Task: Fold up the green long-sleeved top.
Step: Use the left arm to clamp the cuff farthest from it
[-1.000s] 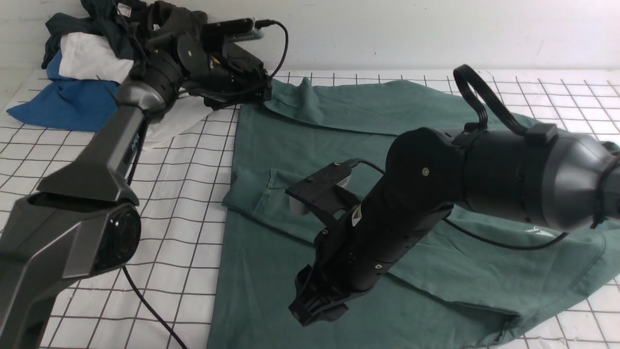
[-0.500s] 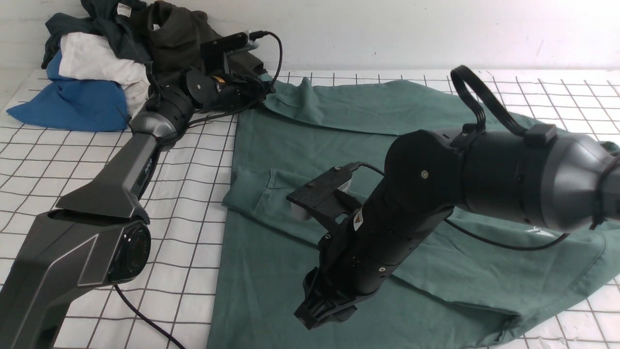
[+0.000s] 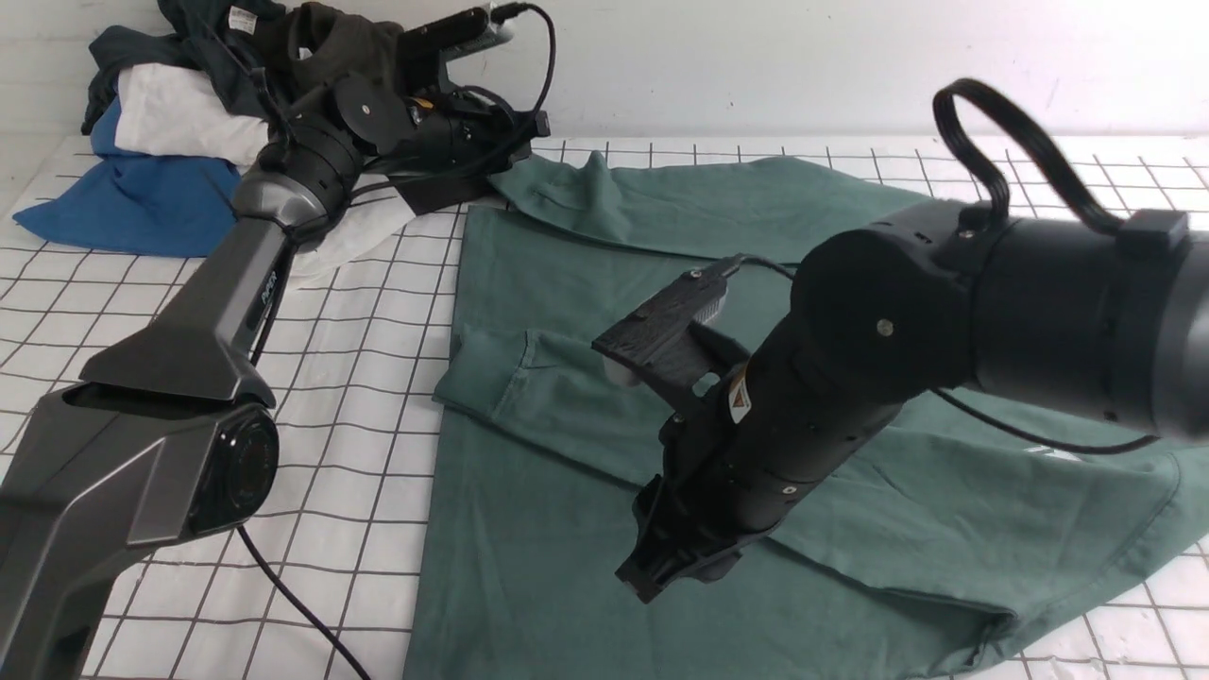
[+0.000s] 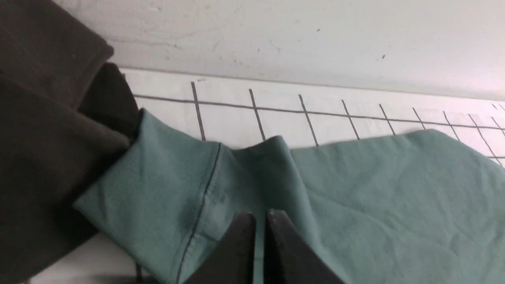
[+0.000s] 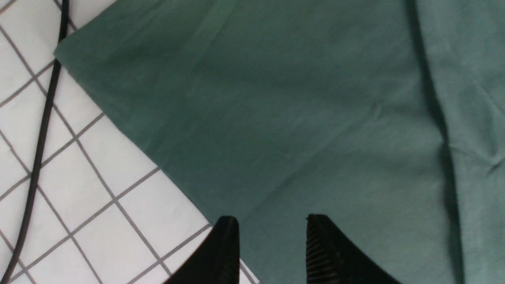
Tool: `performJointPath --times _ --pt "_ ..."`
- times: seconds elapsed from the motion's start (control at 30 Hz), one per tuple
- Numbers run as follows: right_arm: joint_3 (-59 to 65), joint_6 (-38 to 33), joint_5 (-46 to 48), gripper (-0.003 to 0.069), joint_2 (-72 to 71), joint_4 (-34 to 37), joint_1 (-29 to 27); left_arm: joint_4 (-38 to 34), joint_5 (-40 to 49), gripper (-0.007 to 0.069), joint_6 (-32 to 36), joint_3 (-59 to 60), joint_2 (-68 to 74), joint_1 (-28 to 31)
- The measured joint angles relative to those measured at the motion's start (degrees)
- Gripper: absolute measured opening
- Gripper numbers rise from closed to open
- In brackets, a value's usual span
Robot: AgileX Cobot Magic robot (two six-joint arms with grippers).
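Observation:
The green long-sleeved top (image 3: 661, 217) lies spread over the gridded table, one sleeve folded across its body. My left gripper (image 3: 515, 170) is at the far left corner. In the left wrist view its jaws (image 4: 260, 215) are shut above a ridge of the far sleeve (image 4: 205, 185), just behind the ribbed cuff. My right gripper (image 3: 647, 581) hangs over the top's near part. In the right wrist view its fingertips (image 5: 230, 225) stand apart above flat green cloth (image 5: 296, 98) near the hem edge, and nothing shows between them.
A pile of clothes sits at the back left: a blue one (image 3: 123, 203), a white one (image 3: 179, 113), a dark teal one (image 3: 203, 38) and a dark olive-brown one (image 4: 47, 130) touching the cuff. A black cable (image 3: 283, 595) trails over the gridded table (image 3: 359, 312). A white wall stands behind.
My left gripper has shut above the sleeve near the cuff and risen a little. My right arm has moved up and to the right over the top.

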Motion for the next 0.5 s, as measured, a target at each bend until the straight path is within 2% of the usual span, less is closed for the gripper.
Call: performJointPath --times 0.07,0.1,0.13,0.2,0.23,0.3,0.4,0.5 --pt "0.0 1.4 0.1 0.0231 -0.6 -1.5 0.0 1.2 -1.0 0.0125 1.4 -0.1 0.5 -0.2" --pt "0.0 1.6 0.2 0.0231 -0.6 -1.8 0.0 1.2 -1.3 0.0135 1.7 -0.1 0.7 -0.3" --pt "0.0 2.0 0.4 0.0231 -0.7 -2.1 0.0 1.5 -3.3 0.0219 2.6 -0.1 1.7 -0.6" --pt "0.0 2.3 0.7 0.0231 -0.7 -2.4 0.0 1.6 -5.9 0.0309 2.7 -0.1 2.8 -1.0" --pt "0.1 2.7 0.9 0.0231 -0.7 -2.4 0.0 1.7 -8.0 0.0395 2.5 -0.1 3.9 -1.5" --pt "0.1 3.2 1.0 0.0231 -0.7 -2.2 0.0 1.9 -10.8 0.0494 1.5 0.1 5.3 -2.3" --pt "0.1 3.5 1.1 0.0231 -0.7 -1.8 0.0 2.6 -14.2 0.0535 0.2 0.1 6.3 -3.1" --pt "0.1 3.6 1.3 0.0231 -0.7 -1.1 0.0 4.8 -16.6 0.0531 -1.7 0.1 6.7 -3.6"
